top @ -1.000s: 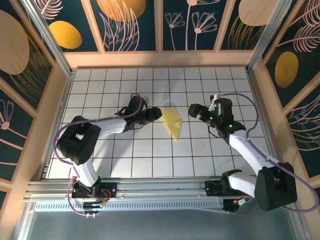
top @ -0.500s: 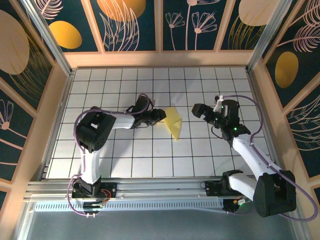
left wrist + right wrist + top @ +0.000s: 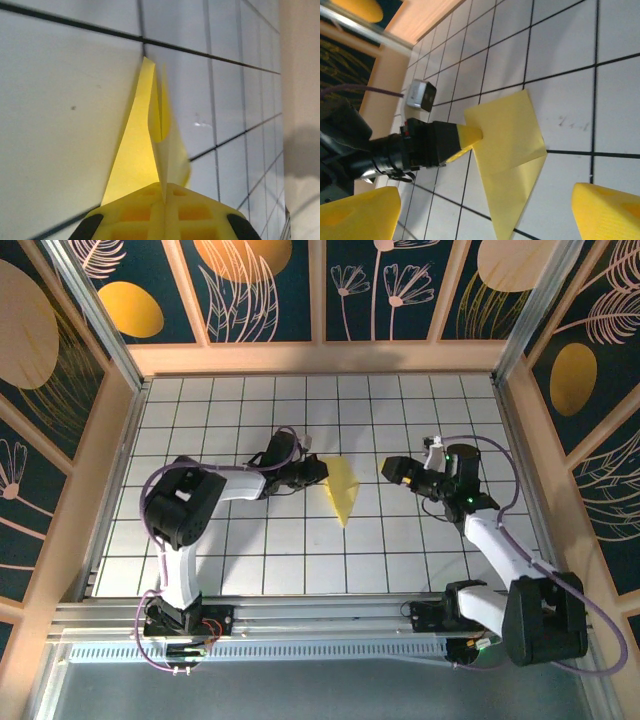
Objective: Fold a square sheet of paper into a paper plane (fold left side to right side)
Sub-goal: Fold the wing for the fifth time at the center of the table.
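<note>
Left fingers [image 3: 164, 196] pinch the yellow paper [image 3: 342, 491]; right fingers [image 3: 390, 469] gape beside it.

Count on inspection: one table [image 3: 300, 560], tiled in a white grid. One piece of folded yellow paper [image 3: 342, 490] lies on it. Two robot arms are present, a left arm [image 3: 180, 510] and a right arm [image 3: 500, 540]. Two hands, one per arm: left hand [image 3: 318, 470] and right hand [image 3: 390, 469]. Each hand carries two yellow fingers [image 3: 610, 210], four in all. Two purple cables [image 3: 375, 90], one per arm.
</note>
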{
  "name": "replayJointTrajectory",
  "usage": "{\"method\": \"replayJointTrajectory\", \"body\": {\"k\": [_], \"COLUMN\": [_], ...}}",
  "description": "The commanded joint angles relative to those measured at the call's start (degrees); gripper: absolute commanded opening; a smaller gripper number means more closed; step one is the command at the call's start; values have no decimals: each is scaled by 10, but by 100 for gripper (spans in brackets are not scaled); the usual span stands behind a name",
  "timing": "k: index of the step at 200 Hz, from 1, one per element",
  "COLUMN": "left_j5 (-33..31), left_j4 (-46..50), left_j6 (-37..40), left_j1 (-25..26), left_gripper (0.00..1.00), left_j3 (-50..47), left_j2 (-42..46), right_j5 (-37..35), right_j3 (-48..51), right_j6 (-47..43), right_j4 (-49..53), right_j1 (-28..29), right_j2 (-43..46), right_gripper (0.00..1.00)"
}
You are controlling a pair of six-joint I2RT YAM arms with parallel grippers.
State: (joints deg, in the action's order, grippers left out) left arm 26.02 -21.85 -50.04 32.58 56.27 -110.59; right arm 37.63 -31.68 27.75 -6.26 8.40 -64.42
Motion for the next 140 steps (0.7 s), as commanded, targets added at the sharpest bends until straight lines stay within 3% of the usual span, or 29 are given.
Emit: {"method": "replayJointTrajectory", "body": {"k": [1,31,73,140], "left_j5": [22,75,130,166], "left_j4": [-61,-132,-226,-259], "left_j6": [63,88,80,67], "left_j1": [-1,-6,-12,-13], "left_gripper": [0,0,0,0], "left_j3": [-49,-119,-190,-201], "left_j2": [67,121,162,152], "right_j5": [89,94,114,151], "right_j3": [16,28,60,88], "right_j6": [-30,-43,0,46], "right_j4": [-43,-89,-243,-457], "right_j1": [6,47,99,135], "right_j2": [-44,-110,-197,-303], "right_gripper": [90,93,91,86]}}
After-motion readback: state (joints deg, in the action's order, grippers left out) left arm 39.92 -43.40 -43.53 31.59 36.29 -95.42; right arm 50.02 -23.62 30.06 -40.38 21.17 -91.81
